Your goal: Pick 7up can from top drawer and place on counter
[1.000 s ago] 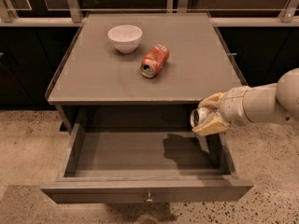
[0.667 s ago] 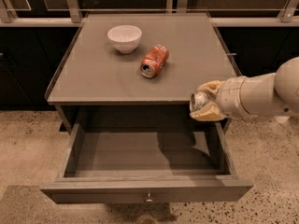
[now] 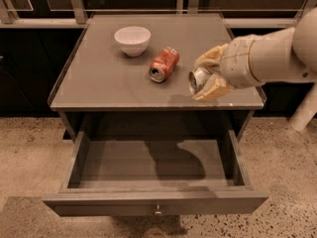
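the big white arm (image 3: 277,53) reaches in from the right. its gripper (image 3: 204,77) hangs over the front right of the worktop (image 3: 109,83). its 2 tan fingers (image 3: 212,58) squeeze the 7up can (image 3: 197,79), tipped sideways.

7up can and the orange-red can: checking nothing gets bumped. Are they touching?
Apart. The camera view shows bare counter between the orange-red can and the 7up can, which the gripper holds above the counter's front right.

Can (image 3: 198,80) in end effector (image 3: 206,76) over counter (image 3: 106,81)
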`<state>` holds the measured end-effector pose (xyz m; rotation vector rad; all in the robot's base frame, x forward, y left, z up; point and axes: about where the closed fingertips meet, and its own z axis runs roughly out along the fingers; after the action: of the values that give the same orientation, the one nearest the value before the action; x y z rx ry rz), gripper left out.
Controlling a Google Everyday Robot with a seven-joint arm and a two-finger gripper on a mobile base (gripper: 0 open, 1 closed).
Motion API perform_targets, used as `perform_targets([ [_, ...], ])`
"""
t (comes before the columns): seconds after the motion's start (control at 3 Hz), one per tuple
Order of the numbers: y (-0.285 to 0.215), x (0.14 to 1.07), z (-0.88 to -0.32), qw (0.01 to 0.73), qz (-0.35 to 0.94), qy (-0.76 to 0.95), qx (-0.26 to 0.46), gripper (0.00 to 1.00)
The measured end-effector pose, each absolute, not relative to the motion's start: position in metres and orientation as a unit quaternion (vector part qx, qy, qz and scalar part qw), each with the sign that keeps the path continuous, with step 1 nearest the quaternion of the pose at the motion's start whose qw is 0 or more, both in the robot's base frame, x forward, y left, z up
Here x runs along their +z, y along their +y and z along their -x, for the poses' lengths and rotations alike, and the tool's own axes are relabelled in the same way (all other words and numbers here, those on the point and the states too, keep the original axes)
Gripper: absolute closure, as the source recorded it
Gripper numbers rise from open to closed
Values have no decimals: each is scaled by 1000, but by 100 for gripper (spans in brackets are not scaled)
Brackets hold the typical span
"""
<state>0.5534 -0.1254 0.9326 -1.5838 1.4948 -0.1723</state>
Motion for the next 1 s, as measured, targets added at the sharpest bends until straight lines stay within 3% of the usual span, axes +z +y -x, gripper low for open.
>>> perform_targets([
  [0.33, -106, 938, -578, 468, 666, 580, -49, 100],
  [1.0, -82, 859, -659, 456, 664, 591, 42, 100],
])
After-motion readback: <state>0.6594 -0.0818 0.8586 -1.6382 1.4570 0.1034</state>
